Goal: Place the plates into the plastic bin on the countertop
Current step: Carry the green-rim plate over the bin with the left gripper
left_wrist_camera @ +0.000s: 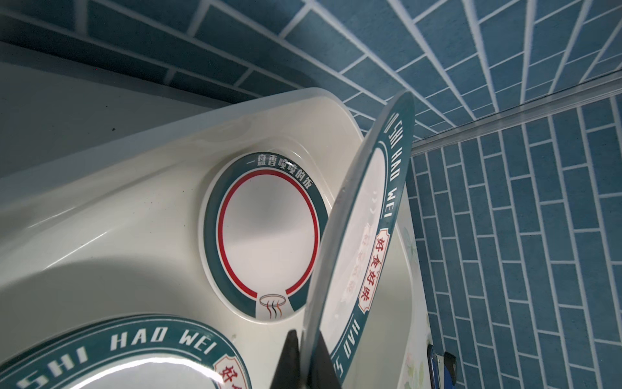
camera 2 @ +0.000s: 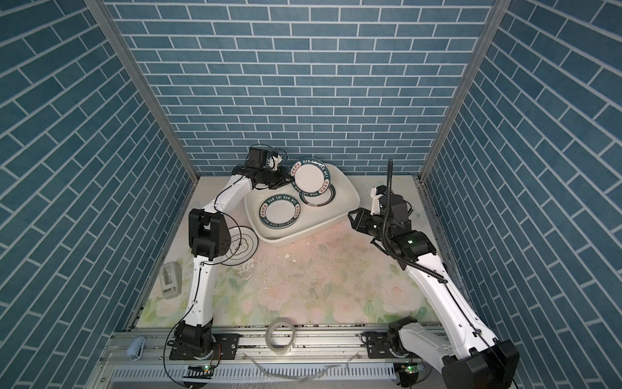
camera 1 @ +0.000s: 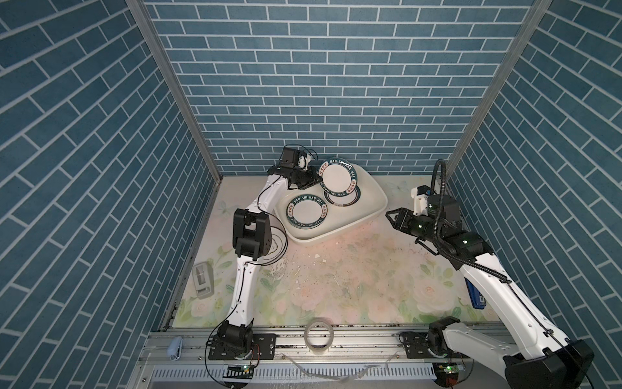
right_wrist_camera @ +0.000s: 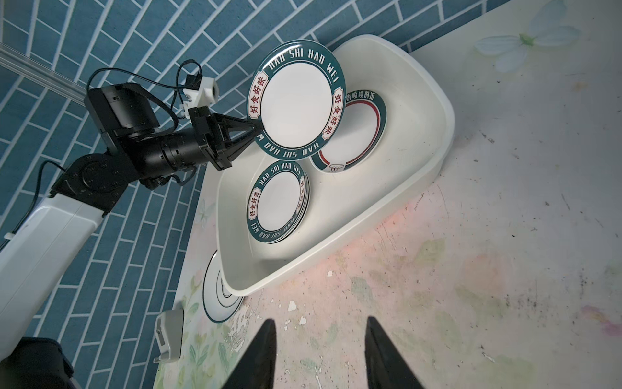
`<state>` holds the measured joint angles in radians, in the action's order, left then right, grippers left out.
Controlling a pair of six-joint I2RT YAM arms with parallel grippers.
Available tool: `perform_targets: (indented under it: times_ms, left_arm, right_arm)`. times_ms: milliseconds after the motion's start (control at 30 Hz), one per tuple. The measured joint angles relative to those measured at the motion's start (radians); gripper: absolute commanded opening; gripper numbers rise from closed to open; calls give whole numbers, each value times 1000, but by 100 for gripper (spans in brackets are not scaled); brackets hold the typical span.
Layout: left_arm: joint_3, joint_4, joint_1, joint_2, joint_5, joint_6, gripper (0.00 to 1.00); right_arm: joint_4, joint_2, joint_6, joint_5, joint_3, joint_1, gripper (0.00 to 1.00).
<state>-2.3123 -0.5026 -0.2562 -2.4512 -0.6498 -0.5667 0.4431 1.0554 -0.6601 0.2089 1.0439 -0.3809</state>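
Pinching green-rimmed round white plate (right_wrist_camera: 296, 101) by edge, left gripper (right_wrist_camera: 254, 133) clamped; I fear slip onto red-ringed white plate (right_wrist_camera: 360, 134); right gripper (right_wrist_camera: 319, 320) half-open, empty.

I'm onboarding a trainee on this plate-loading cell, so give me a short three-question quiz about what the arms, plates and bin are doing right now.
1. True or false: the left gripper is shut on a green-rimmed round white plate above the glossy white plastic bin.
2. The thin-ringed white plate lies: A) in the bin; B) on the flowered countertop beside the bin; C) held in the air.
3. What does the right gripper hold?
Key: 1 true; 2 B; 3 nothing, jaws open.
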Motion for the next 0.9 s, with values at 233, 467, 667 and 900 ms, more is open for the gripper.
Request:
perform_targets:
  times_ms: [233, 467, 667, 900]
  left_arm:
    - [-22, 0, -26, -42, 26, -32, 0]
    - [-37, 9, -51, -48, 50, -39, 0]
    - [-54, 25, -55, -75, 66, -36, 0]
    - [-57, 27, -56, -114, 85, -27, 0]
  right_arm:
    - [-2, 0, -16, -8, -24, 0, 43]
    - [-18, 3, -21, -6, -64, 1, 43]
    - [-26, 3, -25, -5, -100, 1, 43]
    - [-33, 2, -43, -4, -103, 2, 43]
